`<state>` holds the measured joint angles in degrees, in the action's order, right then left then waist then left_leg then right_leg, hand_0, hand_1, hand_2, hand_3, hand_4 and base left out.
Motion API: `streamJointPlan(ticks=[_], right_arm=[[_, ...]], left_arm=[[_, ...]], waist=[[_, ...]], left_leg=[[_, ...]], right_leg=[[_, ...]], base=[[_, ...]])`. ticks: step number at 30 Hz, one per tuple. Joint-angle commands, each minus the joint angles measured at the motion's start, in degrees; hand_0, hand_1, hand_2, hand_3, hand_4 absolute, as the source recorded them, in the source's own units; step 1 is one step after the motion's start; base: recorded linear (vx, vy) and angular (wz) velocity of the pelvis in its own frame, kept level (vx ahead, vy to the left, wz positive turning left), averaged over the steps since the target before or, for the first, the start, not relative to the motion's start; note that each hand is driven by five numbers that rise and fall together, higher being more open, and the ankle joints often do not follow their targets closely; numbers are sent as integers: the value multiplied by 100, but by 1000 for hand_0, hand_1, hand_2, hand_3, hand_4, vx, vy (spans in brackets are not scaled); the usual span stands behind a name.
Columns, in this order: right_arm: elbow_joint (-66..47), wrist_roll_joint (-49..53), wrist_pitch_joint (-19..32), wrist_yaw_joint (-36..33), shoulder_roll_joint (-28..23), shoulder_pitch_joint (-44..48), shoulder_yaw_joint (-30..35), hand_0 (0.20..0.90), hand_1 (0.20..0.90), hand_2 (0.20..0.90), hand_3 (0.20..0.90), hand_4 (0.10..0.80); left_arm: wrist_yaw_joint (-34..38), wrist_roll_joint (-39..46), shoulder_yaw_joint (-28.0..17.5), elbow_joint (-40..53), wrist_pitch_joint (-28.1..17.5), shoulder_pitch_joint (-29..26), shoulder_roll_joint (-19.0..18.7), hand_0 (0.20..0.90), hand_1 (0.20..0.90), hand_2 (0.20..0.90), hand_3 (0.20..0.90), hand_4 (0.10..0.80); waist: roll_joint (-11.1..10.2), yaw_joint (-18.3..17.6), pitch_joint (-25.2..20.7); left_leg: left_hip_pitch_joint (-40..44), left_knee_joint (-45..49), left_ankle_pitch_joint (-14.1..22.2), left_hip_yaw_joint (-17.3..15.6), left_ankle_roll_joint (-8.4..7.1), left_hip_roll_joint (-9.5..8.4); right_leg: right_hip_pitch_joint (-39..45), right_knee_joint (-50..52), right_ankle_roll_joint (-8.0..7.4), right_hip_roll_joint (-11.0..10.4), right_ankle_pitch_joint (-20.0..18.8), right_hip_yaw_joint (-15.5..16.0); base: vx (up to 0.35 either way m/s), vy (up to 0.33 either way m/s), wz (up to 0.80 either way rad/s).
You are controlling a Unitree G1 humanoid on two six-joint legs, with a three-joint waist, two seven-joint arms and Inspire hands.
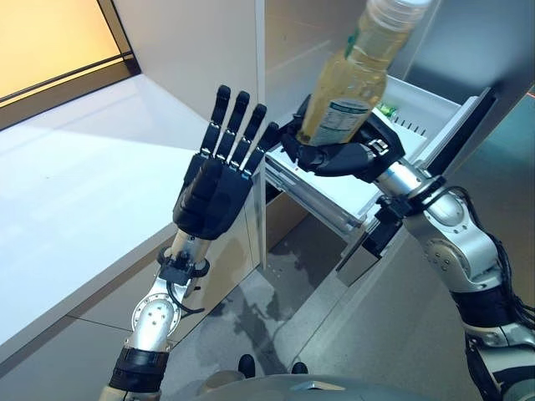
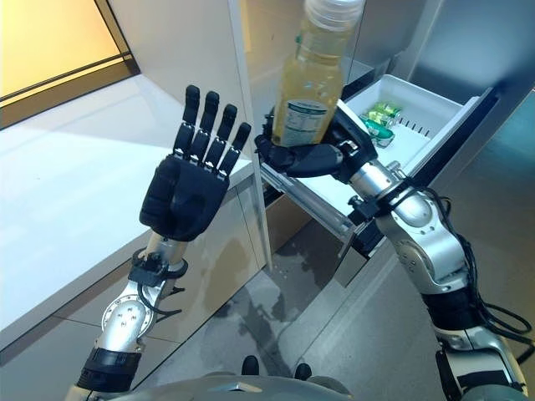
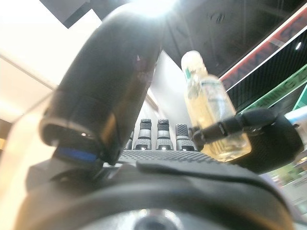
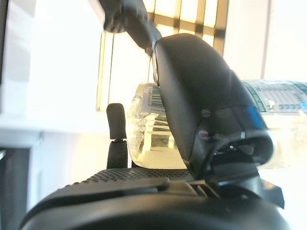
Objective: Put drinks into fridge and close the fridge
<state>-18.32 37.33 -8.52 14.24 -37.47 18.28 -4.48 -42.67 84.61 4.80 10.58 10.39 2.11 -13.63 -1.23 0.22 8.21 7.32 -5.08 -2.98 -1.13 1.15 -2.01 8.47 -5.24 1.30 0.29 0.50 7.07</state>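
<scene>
My right hand point(image 1: 351, 156) is shut on a clear bottle of yellow drink point(image 1: 355, 75) with a white cap and a green-and-white label. It holds the bottle upright above the white fridge drawer point(image 1: 418, 109), which stands pulled out. The bottle also shows in the right eye view point(image 2: 313, 83), the left wrist view point(image 3: 211, 115) and the right wrist view point(image 4: 148, 129). My left hand point(image 1: 219, 180) is open, fingers straight and raised, just left of the bottle and apart from it. Green drinks point(image 2: 380, 117) lie in the drawer.
A white counter point(image 1: 75, 192) runs along the left, under an orange-lit window. The grey fridge wall point(image 1: 276, 50) rises behind the hands. The drawer's front panel point(image 1: 468, 125) juts out to the right. Grey floor point(image 1: 276, 309) lies below.
</scene>
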Motion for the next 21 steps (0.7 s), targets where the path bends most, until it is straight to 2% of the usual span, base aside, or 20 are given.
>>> streamJointPlan(ticks=[1,5,8,9,10,11,13,16,19,21], right_arm=[[-441,618,837,0,-113,212,1128,300,300,300,200,100],[-244,350,943,65,-213,-194,1448,300,300,300,200,100],[49,93,1080,83,-462,-329,1547,300,300,300,200,100],[185,-43,1084,17,-615,-292,1534,300,300,300,200,100],[245,-93,1077,6,-671,-260,1530,300,300,300,200,100],[423,-251,1019,-17,-836,-136,1487,300,300,300,200,100],[642,-275,920,47,-1092,1,1467,300,300,300,200,100],[1055,-472,814,238,-1493,317,1300,300,300,300,200,100],[1309,-513,677,384,-1714,606,1104,300,300,300,200,100],[1690,-582,606,500,-1911,1023,830,300,300,300,200,100]], left_arm=[[-177,-96,-11,-762,296,169,126,900,900,900,900,800],[-430,-1208,19,-1735,403,634,204,900,900,900,900,800],[-471,-2199,88,-2743,10,921,35,900,900,900,900,800],[-134,-2524,135,-3075,-252,950,-99,900,900,900,900,800],[-46,-2601,146,-3203,-307,950,-126,900,900,900,900,800],[386,-3131,210,-3580,-714,933,-218,900,900,900,900,800],[937,-3917,376,-3853,-1079,902,-428,900,900,900,900,800],[1603,-4372,489,-4247,-1085,862,-498,900,900,900,900,800],[1957,-4764,535,-4620,-1224,840,-518,900,900,900,900,800],[2344,-5132,463,-5143,-1453,893,-473,900,900,900,900,800]], waist=[[-127,-139,-620],[-152,-166,-591],[-157,-207,-572],[-160,-226,-571],[-161,-229,-569],[-174,-243,-567],[-191,-249,-577],[-231,-208,-573],[-279,-169,-566],[-360,-61,-528]], left_leg=[[141,8,712,79,-57,-37],[126,8,708,8,-44,-25],[154,8,760,-85,-43,-3],[153,8,749,-118,-44,0],[152,8,747,-130,-44,2],[149,8,738,-169,-47,3],[133,8,722,-199,-51,1],[104,9,685,-229,-62,2],[74,20,660,-238,-75,0],[40,32,647,-241,-80,2]], right_leg=[[-138,69,-474,-138,-120,-219],[-167,63,-493,-134,-139,-253],[-161,53,-536,-119,-119,-279],[-173,51,-546,-111,-132,-289],[-176,49,-549,-107,-135,-293],[-184,42,-561,-99,-147,-303],[-204,33,-578,-88,-161,-315],[-244,28,-598,-70,-195,-341],[-269,24,-607,-60,-212,-336],[-292,24,-623,-55,-218,-305]], base=[[-17,-7,-8],[-30,-34,-7],[1,-31,-22],[40,-11,-12],[23,-19,-6],[34,-20,-7],[57,-21,-15],[86,-25,-9],[95,-23,-4],[116,-47,-7]])
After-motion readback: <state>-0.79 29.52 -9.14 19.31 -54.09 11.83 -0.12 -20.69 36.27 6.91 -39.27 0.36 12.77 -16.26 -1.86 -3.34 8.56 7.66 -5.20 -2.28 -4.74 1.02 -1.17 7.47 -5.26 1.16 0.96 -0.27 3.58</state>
